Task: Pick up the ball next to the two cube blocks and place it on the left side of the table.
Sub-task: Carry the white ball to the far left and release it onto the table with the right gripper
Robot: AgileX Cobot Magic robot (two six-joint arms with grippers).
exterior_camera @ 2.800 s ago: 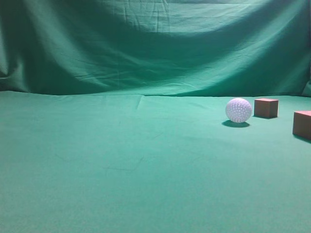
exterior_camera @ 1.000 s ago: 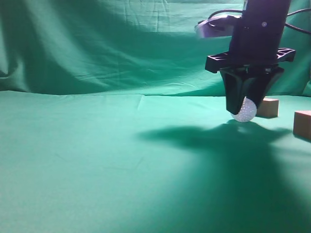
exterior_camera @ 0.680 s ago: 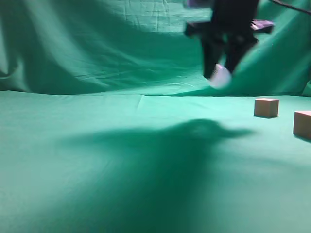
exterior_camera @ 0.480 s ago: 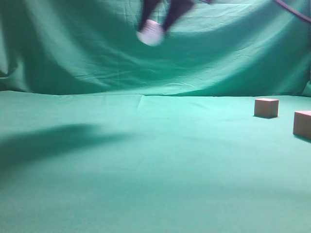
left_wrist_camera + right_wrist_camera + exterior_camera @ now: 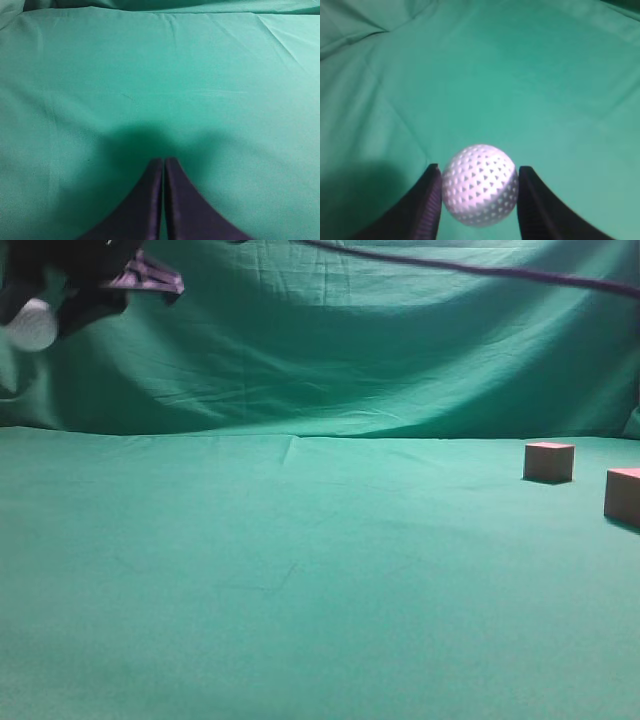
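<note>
My right gripper (image 5: 35,315) has reached across to the top left of the exterior view, high above the green table (image 5: 300,570). It is shut on the white dimpled ball (image 5: 30,325). In the right wrist view the ball (image 5: 479,185) sits between both dark fingers of the gripper (image 5: 479,187), above green cloth. The two reddish-brown cube blocks stand at the right: one further back (image 5: 549,461), one at the right edge (image 5: 622,496). My left gripper (image 5: 164,162) shows only in the left wrist view, jaws pressed together and empty, above bare cloth.
A draped green backdrop cloth (image 5: 350,340) hangs behind the table. A dark cable (image 5: 470,268) runs across the top of the exterior view. Nothing else stands on the table.
My right gripper closed on the ball beside the cubes, lifted it, and carried it leftward across the view to the top left corner. The cubes have not moved.
</note>
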